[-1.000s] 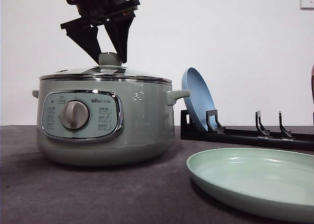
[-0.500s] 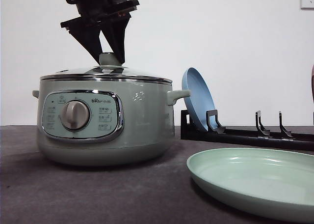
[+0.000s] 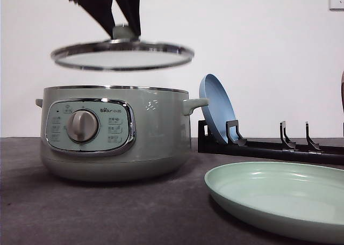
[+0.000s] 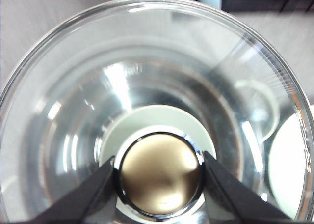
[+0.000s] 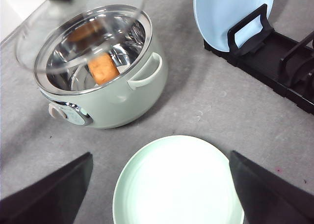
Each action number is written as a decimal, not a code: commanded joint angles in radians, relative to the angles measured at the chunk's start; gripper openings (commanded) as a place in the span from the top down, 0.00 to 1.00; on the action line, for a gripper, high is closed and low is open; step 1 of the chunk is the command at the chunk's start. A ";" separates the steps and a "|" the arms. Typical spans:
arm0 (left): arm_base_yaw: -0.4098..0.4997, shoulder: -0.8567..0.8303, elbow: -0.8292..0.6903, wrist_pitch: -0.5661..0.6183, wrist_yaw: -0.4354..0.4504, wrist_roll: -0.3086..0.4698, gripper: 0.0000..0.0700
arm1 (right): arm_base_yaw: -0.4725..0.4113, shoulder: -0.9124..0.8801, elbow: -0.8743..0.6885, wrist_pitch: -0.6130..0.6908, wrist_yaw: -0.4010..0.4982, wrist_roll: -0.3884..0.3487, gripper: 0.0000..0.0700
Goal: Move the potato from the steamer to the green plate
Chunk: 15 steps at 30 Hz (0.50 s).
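The sage-green steamer [image 3: 115,132] stands on the dark table at the left, its pot uncovered. My left gripper [image 3: 124,26] is shut on the green knob [image 4: 159,172] of the glass lid [image 3: 122,56] and holds the lid level, well above the pot's rim. The orange-brown potato [image 5: 103,69] lies inside the steel pot [image 5: 122,96], partly behind the blurred raised lid [image 5: 78,8]. To the right front lies the green plate [image 3: 279,199], with nothing on it. My right gripper [image 5: 159,194] hangs open above that plate [image 5: 179,182].
A blue plate [image 3: 215,108] stands upright in a black dish rack [image 3: 269,145] behind the green plate, right of the steamer's side handle [image 3: 194,103]. The rack's middle slots [image 5: 294,67] hold nothing. A white wall closes off the back.
My left gripper has risen with the lid in its grip, from resting on the steamer to hanging clear above it. The pot now stands uncovered.
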<state>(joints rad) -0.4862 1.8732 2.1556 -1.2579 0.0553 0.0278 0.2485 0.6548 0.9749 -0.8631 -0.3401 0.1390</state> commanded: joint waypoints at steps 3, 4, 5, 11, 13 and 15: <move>-0.005 -0.003 0.081 -0.005 0.004 -0.013 0.99 | 0.003 0.003 0.011 0.008 0.000 0.011 0.20; -0.005 -0.003 0.087 -0.007 0.004 -0.013 0.99 | 0.003 0.003 0.011 0.008 0.000 0.011 0.20; -0.005 -0.003 0.091 -0.009 0.004 -0.013 0.99 | 0.003 0.003 0.011 0.008 0.000 0.011 0.20; 0.002 -0.003 0.093 -0.020 -0.002 -0.012 0.99 | 0.003 0.003 0.011 0.008 0.000 0.011 0.20; 0.013 -0.003 0.093 -0.026 -0.018 -0.009 0.99 | 0.003 0.004 0.011 0.008 0.000 0.011 0.20; 0.030 -0.003 0.093 -0.031 -0.039 -0.007 0.99 | 0.003 0.004 0.011 0.008 0.000 0.011 0.20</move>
<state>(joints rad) -0.4647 1.8729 2.2021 -1.3143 0.0337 0.0170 0.2485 0.6548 0.9749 -0.8631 -0.3401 0.1387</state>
